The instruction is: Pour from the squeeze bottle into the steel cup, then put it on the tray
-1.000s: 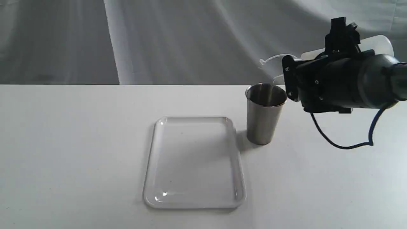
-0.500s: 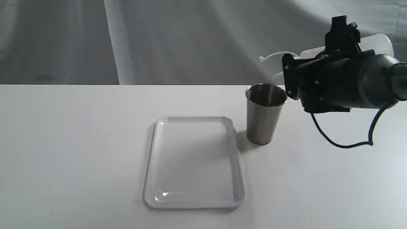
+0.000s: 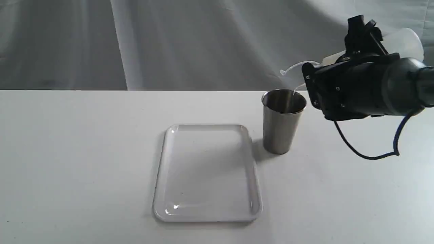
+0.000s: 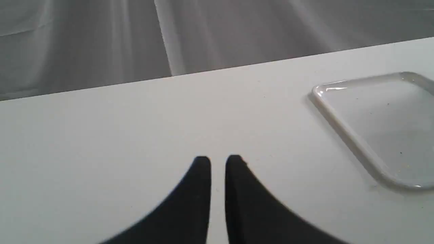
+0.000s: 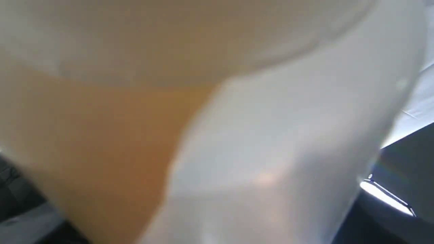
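The white flat-topped desk point(image 3: 84, 152) is bounded at its far edge by grey draped cloth point(image 3: 169, 44), and broad open surface is left to the left of and in front of the flat white glossy rectangular tray point(image 3: 207, 126), which is seen lying near the middle. The brushed stainless-steel cup point(image 3: 279, 132) is stood upright just beside the tray's far right corner, not touching it. Above and to the right of the cup, the translucent whitish squeeze bottle point(image 3: 405, 40) is gripped around its body by the right pincer point(image 3: 364, 37) and tilted nozzle-down towards the cup's rim; amber liquid is seen through its wall point(image 5: 101, 142). The left pincer point(image 4: 218, 161) is held well above bare desk, narrowed to a slit with nothing in it. Compared with a second ago, the bottle's base has been raised slightly and the tilt steepened; cup and tray are unmoved.
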`<action>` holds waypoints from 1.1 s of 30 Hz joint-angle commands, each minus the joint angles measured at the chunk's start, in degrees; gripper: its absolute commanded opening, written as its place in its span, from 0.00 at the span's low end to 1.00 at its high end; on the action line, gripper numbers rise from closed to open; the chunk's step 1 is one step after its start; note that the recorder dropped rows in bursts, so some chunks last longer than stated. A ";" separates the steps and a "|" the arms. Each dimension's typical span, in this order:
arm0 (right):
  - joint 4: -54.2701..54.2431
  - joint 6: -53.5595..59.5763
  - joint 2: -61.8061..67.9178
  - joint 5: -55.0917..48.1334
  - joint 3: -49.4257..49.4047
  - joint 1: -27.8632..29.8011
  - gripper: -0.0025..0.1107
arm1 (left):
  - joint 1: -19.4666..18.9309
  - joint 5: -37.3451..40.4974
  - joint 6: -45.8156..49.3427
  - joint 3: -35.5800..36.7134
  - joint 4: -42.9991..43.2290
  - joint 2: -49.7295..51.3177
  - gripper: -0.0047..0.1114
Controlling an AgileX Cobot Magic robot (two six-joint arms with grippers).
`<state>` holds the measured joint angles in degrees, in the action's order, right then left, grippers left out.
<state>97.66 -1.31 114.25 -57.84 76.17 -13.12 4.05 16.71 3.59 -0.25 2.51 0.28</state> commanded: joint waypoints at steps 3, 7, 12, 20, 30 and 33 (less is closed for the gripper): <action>2.29 2.70 -0.68 -1.66 0.54 -0.18 0.41 | 0.18 -0.37 -0.10 0.25 0.03 -0.28 0.11; 2.29 3.02 -0.68 -1.66 0.54 -0.18 0.41 | 0.18 -0.37 -0.10 0.25 0.03 -0.28 0.11; 2.29 3.83 -0.68 -1.66 0.54 -0.18 0.41 | 0.18 -0.37 -0.10 0.25 0.03 -0.28 0.11; 2.29 7.67 -0.68 -1.66 0.54 -0.18 0.41 | 0.18 -0.37 -0.10 0.25 0.03 -0.28 0.11; 2.29 7.67 -0.68 -1.66 0.54 -0.18 0.41 | 0.18 -0.37 -0.10 0.25 0.03 -0.28 0.11; 2.29 7.67 -0.68 -1.66 0.54 -0.18 0.41 | 0.18 -0.37 -0.10 0.25 0.03 -0.28 0.11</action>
<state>97.66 6.28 114.25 -57.94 76.17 -13.12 4.05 16.71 3.59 -0.25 2.51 0.28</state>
